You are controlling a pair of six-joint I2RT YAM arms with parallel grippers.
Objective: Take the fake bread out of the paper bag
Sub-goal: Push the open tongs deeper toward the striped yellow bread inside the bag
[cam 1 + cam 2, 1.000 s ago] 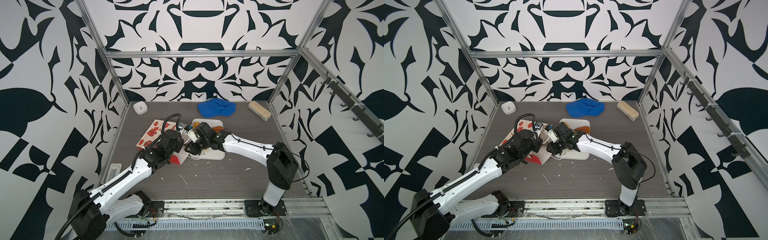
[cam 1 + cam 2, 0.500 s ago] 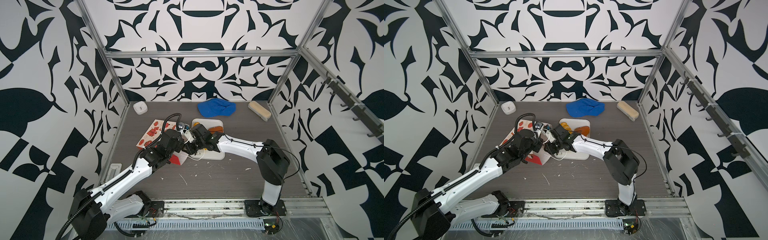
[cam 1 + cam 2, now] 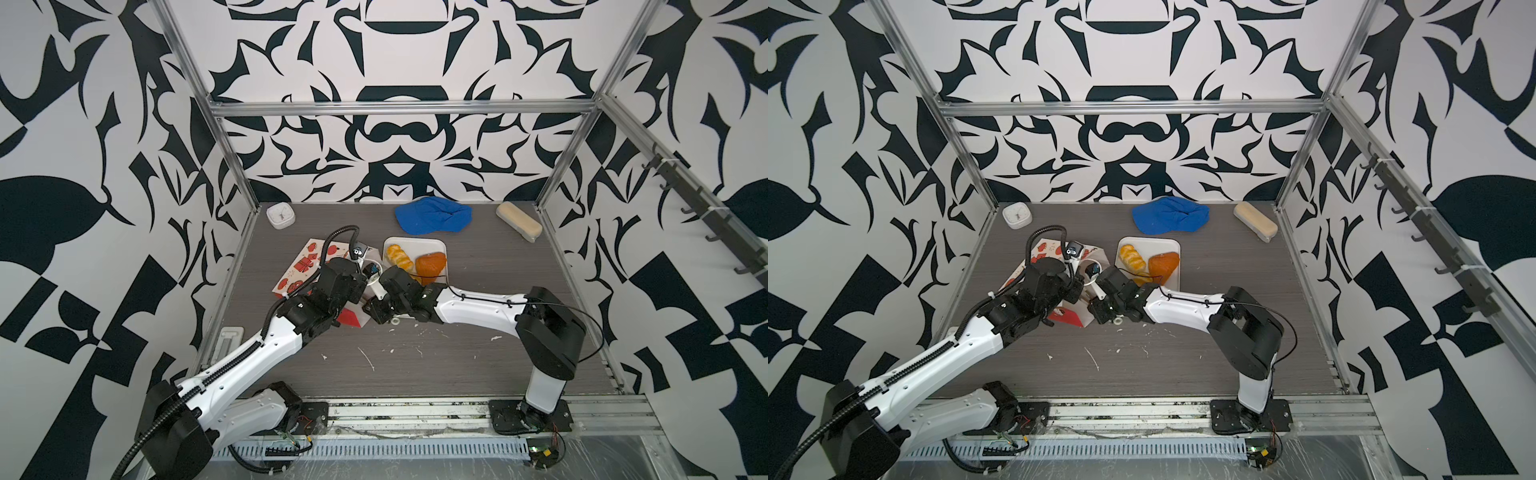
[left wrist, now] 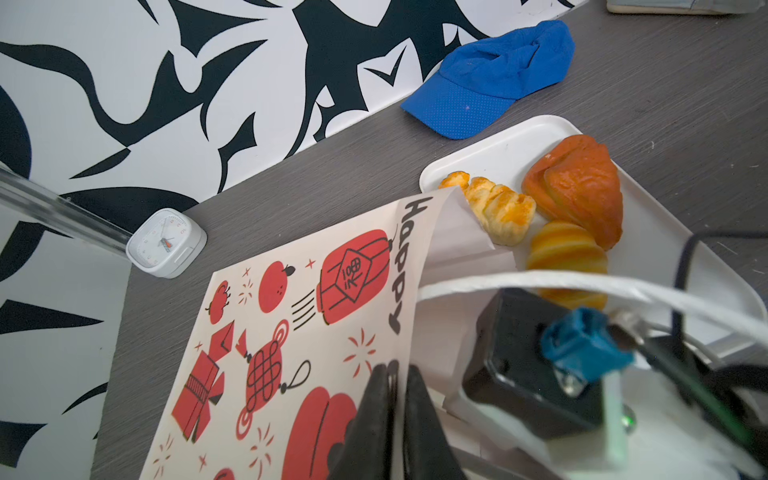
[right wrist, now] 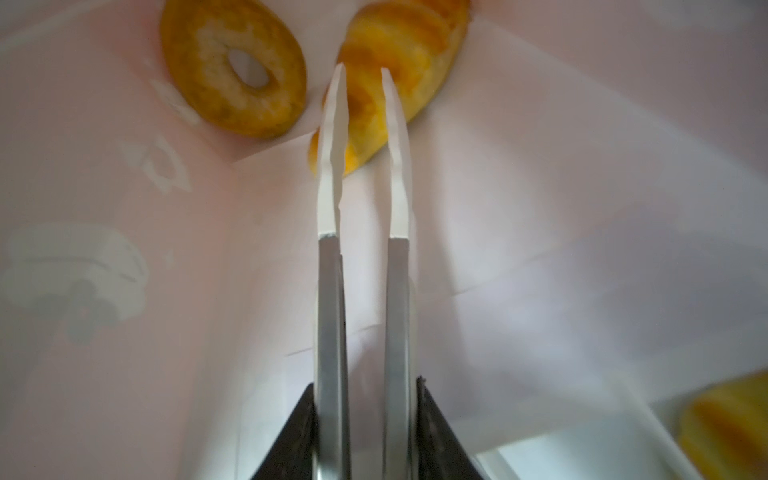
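Where the table (image 3: 478,340) meets the back-left corner, a clock (image 3: 280,215) stands alone; right of and nearer than it the bag (image 3: 305,266) lies on its side, printed face up, mouth turned to the right; in the left wrist view the left gripper (image 4: 397,370) has its black fingers pressed together on the bag's upper rim, pinching the paper, and a white cord handle (image 4: 540,286) loops across beside it; the bag's white lining overlaps the tray's (image 3: 415,243) corner there; the right gripper (image 5: 361,77) reaches into the mouth from the right, and in its wrist view the jaws stand a little apart with a narrow gap between them; deep in the bag lie a doughnut (image 5: 235,66) and, just beside it, a croissant (image 5: 399,45); the white tips sit over the croissant, but whether they touch it I cannot tell; on the tray, just right of the bag, rest the loaf (image 3: 399,257), the brown pastry (image 3: 431,264) touching it, and a second croissant (image 4: 567,253) close against both; behind the tray by the back wall lies a blue cap (image 3: 432,214); a beige block (image 3: 519,220) sits in the back-right corner.
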